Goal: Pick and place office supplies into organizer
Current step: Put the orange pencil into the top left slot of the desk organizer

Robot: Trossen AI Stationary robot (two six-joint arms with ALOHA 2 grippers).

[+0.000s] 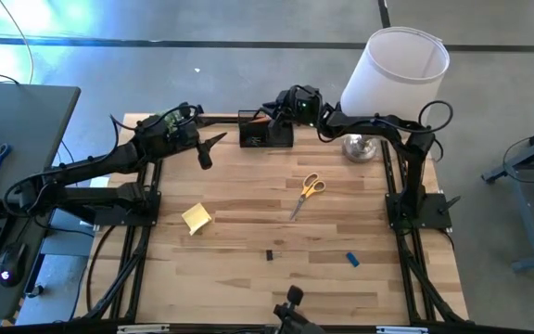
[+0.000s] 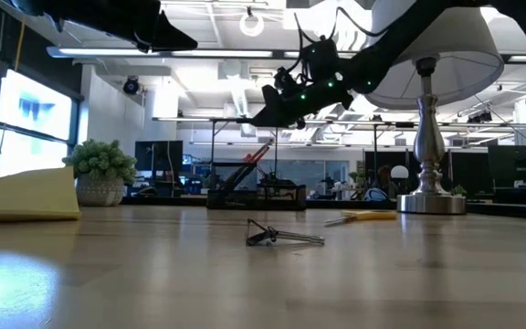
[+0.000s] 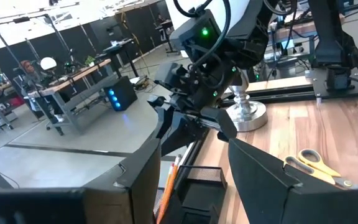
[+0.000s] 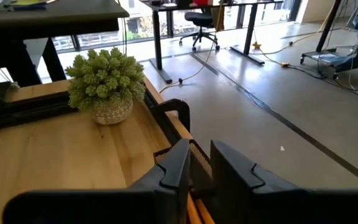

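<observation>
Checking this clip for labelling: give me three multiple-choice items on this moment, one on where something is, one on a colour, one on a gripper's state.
1. Where is the right gripper?
A. above the organizer
B. over the scissors
C. beside the sticky-note pad

2. What colour are the scissors' handles?
A. red
B. yellow
C. green

3. How do the left gripper's fingers stand?
A. clamped on the small blue block
B. open, holding nothing
C. shut on a pencil

Answers:
1 A, the high view shows it at the table's far edge, over the organizer.
2 B, yellow in the high view.
3 B, the left wrist view shows a clear gap between its fingers.
</observation>
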